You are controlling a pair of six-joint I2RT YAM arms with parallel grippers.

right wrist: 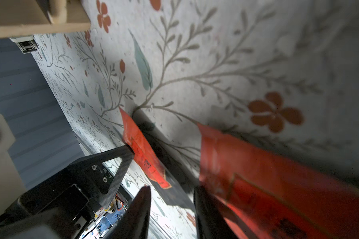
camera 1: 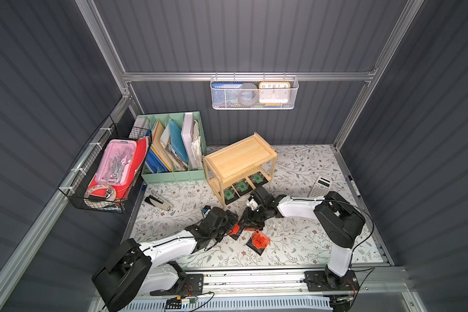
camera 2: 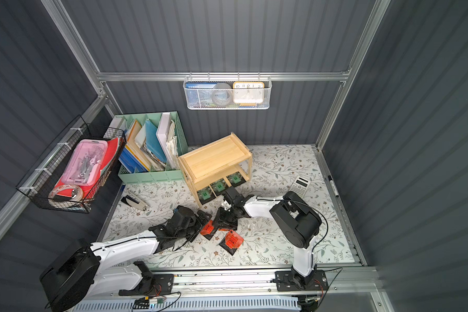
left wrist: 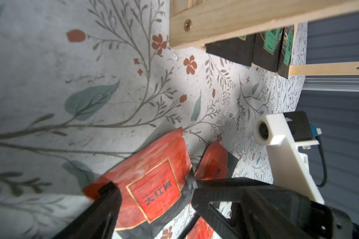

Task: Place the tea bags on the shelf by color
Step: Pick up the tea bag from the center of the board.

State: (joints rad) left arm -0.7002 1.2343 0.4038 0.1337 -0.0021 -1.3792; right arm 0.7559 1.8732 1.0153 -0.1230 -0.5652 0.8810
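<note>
The light wooden shelf [camera 1: 238, 159] stands at the back, and three green tea bags [camera 1: 242, 186] lie in a row on its lower board. Three orange-red tea bags lie on the floral table in front of it. My left gripper [left wrist: 155, 198] is open, low over the table, with one orange tea bag [left wrist: 153, 186] between its fingers. My right gripper [right wrist: 172, 204] faces it, jaws apart with the dark edge of that same tea bag between them. A second orange tea bag [right wrist: 278, 175] lies right beside one of its fingers. The third orange tea bag [camera 1: 260, 240] lies alone, nearer the front.
A mint-green file organizer [camera 1: 173, 151] stands left of the shelf, with a black wire basket [camera 1: 106, 173] on the left wall. A stapler [camera 1: 158, 202] lies at the left, a calculator [camera 1: 319, 186] and a marker [camera 1: 353, 186] at the right. A white mesh basket [camera 1: 254, 93] hangs on the back wall.
</note>
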